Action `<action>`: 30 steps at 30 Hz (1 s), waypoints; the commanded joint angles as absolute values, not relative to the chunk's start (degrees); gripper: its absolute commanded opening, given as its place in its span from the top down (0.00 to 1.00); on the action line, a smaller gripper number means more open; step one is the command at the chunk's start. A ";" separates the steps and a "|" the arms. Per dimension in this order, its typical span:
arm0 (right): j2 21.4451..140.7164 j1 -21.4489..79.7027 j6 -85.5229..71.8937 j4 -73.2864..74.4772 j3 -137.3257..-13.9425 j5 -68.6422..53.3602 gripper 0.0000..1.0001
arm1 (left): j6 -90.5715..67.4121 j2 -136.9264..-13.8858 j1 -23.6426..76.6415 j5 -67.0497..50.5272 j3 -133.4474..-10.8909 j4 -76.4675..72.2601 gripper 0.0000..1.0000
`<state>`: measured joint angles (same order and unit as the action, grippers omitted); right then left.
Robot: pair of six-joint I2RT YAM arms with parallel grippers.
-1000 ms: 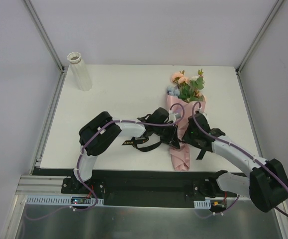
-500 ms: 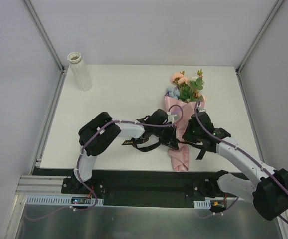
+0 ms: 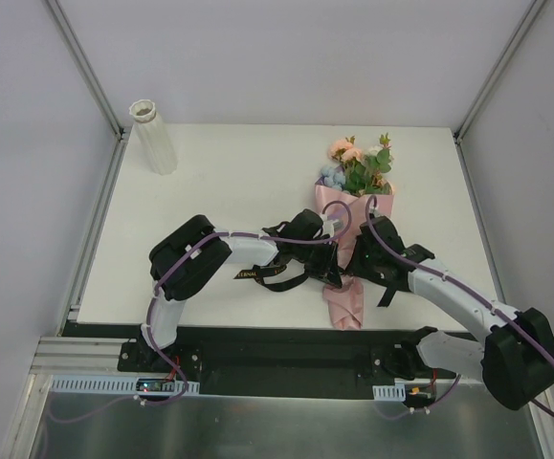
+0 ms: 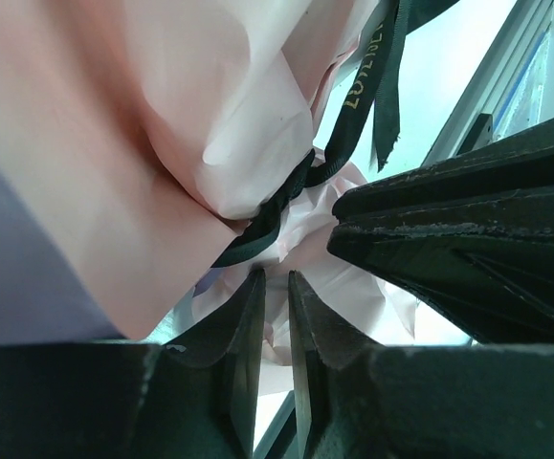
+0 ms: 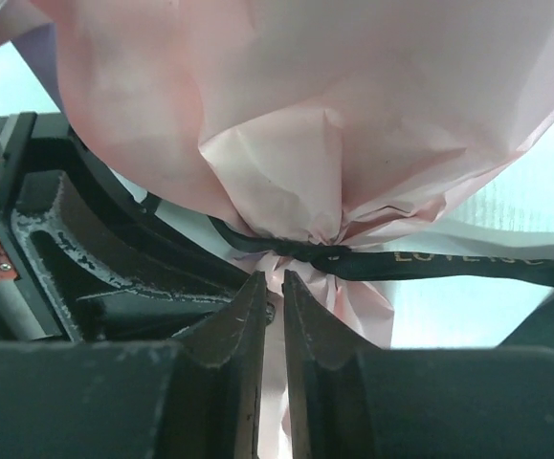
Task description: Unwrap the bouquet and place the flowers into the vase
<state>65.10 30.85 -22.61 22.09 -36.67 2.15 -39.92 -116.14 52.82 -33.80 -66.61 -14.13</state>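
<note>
Both narrowly apart, left pincer (image 4: 276, 277) and right pincer (image 5: 273, 277) at the black ribbon (image 5: 449, 263) round the crinkled pink bouquet (image 5: 286, 163)

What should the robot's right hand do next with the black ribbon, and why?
Probably the right gripper should nudge forward and close on the black ribbon. Its jaws stand slightly apart just short of the knot, which is still cinched around the pink paper neck of the bouquet. The flowers can't go into the vase until that tie comes loose.
</note>
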 commanded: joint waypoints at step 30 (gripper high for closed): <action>71.63 27.69 -35.33 14.85 -34.36 -1.58 0.70 | -36.04 -117.24 54.93 -27.86 -69.87 -7.65 0.85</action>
<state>69.65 27.73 -33.98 16.40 -34.26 0.08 -38.89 -116.14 54.30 -29.91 -68.64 -10.26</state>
